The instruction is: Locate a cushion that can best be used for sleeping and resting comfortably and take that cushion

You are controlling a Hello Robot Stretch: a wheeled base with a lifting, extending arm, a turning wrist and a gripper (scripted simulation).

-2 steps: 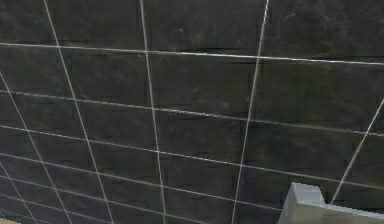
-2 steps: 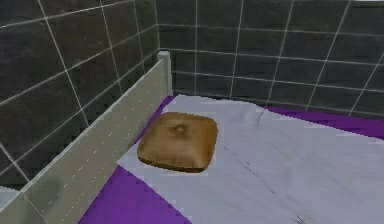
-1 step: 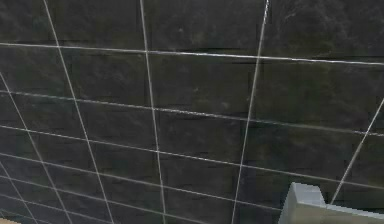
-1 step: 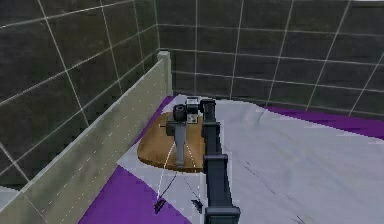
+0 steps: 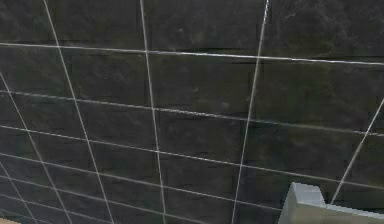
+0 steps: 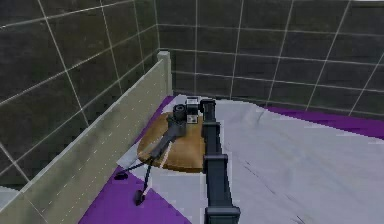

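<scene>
A tan-brown rounded cushion [image 6: 160,150] lies on the bed near its pale headboard [image 6: 105,140] in the arm side view. The dark arm bar [image 6: 220,175] rises from the bottom edge and ends at two small white squares [image 6: 197,106]. Left of them is the gripper [image 6: 174,126], seen against the cushion. The cushion rests on the bed behind the gripper, whose open fingertips reach past it with nothing between them.
The bed has a purple sheet [image 6: 340,125] and a light grey cover [image 6: 290,160]. Dark tiled walls [image 6: 60,70] stand close behind the headboard. In the forward view a dark tiled wall [image 5: 170,100] is near, with a grey-green corner of furniture [image 5: 325,207] at the bottom right.
</scene>
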